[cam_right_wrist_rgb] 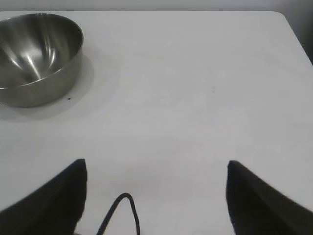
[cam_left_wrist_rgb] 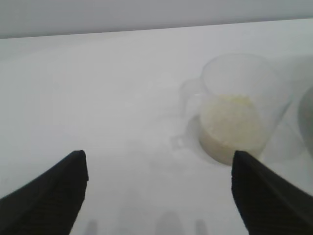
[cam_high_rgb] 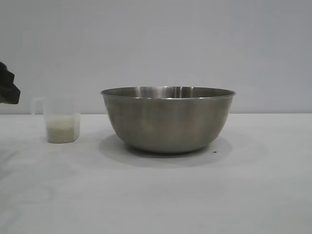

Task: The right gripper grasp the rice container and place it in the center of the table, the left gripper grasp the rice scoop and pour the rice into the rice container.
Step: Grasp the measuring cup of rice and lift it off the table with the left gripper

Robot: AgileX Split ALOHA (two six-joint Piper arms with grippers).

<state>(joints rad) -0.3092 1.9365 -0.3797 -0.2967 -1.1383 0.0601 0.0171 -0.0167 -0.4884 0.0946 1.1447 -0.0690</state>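
Already the wide plain white table (cam_high_rgb: pixel 161 195) carries the large round stainless-steel rice container (cam_high_rgb: pixel 167 118) near its middle, empty as far as my right wrist view shows, so I judge its placing done and the scoop the step in hand. The small translucent plastic rice scoop (cam_high_rgb: pixel 61 121) stands upright well to one side of that bowl, apart from it, with a low heap of off-white rice (cam_left_wrist_rgb: pixel 230 127) in its bottom. My left gripper (cam_left_wrist_rgb: pixel 159 169) hangs just short of the scoop with jaws spread wide and nothing between them; one finger lines up under the cup, the other lies far off it. To do this well I should swing across until the cup's body or its side handle sits between both fingers, then close gently, since thin plastic may tip or slip. Nothing stands between me and the cup. My right gripper (cam_right_wrist_rgb: pixel 156 169) waits wide apart and empty over bare table, clear of the bowl.
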